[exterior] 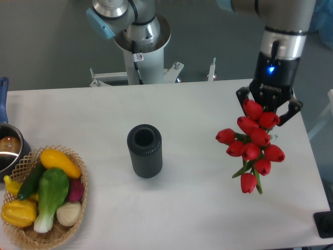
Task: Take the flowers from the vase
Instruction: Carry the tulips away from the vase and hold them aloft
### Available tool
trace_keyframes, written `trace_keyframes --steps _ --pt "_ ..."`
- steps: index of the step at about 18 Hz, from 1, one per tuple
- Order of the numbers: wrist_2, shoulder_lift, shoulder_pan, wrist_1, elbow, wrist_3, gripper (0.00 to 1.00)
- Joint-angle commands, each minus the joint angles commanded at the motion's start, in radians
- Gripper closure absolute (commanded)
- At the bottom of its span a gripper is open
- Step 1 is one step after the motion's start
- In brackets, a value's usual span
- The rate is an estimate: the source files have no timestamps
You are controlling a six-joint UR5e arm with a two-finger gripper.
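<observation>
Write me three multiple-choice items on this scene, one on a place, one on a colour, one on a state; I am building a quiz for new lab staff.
1. Where are the flowers?
A. in the vase
B. at the claw, over the table's right side
C. in the basket

2. What colour is the vase?
A. dark grey
B. white
C. blue

3. What state is the vase in?
A. tipped over
B. upright and empty
C. upright, holding stems

Answers:
1. B: the red buds hang just below the claw, right of the vase and apart from it.
2. A: its ribbed sides are dark grey against the white table.
3. B: it stands upright and its round mouth shows nothing inside.
</observation>
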Motion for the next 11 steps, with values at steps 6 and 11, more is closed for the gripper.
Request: trace_keyframes --steps 6,11 --pt "0.135 -0.045 -0.032 -0.034 0.04 0.006 0.85" --pt "0.193 -0.042 -0.054 -0.054 0.014 0.006 0.88"
